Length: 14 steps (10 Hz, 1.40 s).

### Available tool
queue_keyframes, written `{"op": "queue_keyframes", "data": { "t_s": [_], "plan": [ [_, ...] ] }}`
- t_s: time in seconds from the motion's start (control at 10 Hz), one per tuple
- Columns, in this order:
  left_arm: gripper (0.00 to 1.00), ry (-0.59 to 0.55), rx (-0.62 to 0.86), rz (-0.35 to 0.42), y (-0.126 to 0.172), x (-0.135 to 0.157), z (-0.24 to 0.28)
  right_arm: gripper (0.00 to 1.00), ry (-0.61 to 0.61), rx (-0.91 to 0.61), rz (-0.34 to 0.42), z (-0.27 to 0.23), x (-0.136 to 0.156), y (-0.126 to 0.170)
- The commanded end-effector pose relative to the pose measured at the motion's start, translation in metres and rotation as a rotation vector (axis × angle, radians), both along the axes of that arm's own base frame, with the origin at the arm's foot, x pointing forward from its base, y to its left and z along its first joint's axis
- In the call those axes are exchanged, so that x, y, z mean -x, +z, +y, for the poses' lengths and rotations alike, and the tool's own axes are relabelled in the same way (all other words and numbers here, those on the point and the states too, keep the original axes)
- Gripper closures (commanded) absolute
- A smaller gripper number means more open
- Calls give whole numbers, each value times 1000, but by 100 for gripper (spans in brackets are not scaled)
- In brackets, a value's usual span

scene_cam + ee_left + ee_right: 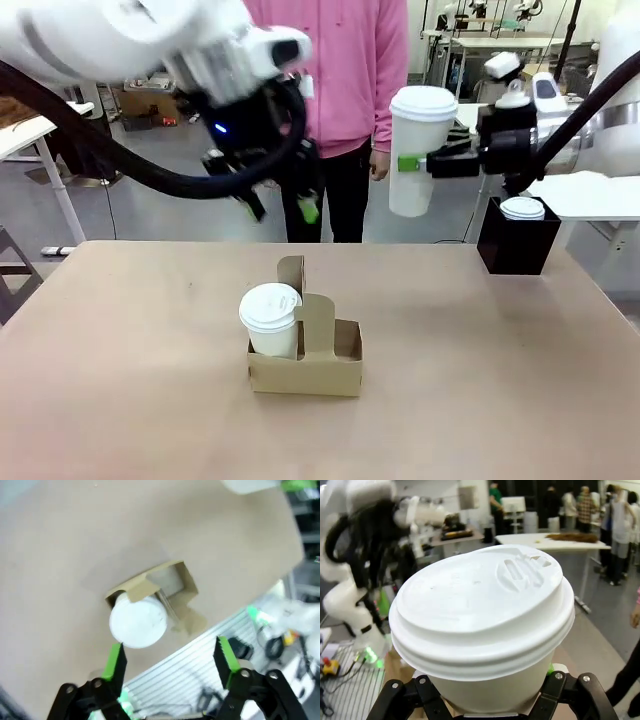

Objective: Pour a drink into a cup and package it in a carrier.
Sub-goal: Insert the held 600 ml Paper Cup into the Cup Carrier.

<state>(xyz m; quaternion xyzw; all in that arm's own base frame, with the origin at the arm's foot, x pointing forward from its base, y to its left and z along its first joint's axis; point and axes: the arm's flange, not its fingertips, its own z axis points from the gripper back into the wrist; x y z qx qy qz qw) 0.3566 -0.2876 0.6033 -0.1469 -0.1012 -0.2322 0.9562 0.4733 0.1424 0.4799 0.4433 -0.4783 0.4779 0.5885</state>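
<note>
The jaws of the right gripper (412, 162) are closed on the side wall of a lidded white cup (420, 130), green pads at about mid-height. They hold it upright in the air over the far right of the table (120, 380), well apart from the carrier (305, 368). The left gripper (171, 662) has its jaws wide open on nothing and hangs above the carrier, looking down on it. A second cup (270, 318), also lidded, sits in one slot beside the tall handle tab, and the slot on the other side looks free. The held cup's paper wall is likely thin and soft. A hard squeeze would probably dent it and could pop the pressed-on lid, so a hold high on the wall, near the stiffer rim, seems safest. The lid hides any drink, so its weight cannot be told; if full, it would slosh when tilted. The cardboard carrier looks light and may skid as a cup is pushed in.
</note>
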Motion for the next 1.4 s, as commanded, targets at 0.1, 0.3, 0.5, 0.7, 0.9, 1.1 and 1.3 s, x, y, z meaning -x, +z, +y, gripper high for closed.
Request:
{"op": "queue_keyframes", "data": {
  "t_s": [0.1,0.3,0.5,0.7,0.9,1.1,1.3],
  "plan": [
    [0,-293,143,-16,-5,-12,104,19,186,-9,-83,7,13,-24],
    [0,-449,269,-104,-28,-23,159,19,263,-41,-133,15,25,-47],
    [0,-514,304,-198,-54,-30,189,19,203,11,-79,14,29,-54],
    [0,-522,294,-260,-69,-42,188,19,240,-26,-97,20,26,-49],
    [0,-514,277,-218,-65,-38,200,19,240,-26,-97,20,26,-49],
    [0,-493,256,-242,-71,-47,192,19,244,-37,-32,31,26,-63],
    [0,-540,283,-349,-82,-39,224,19,289,-59,39,58,27,-81]
  ]
}}
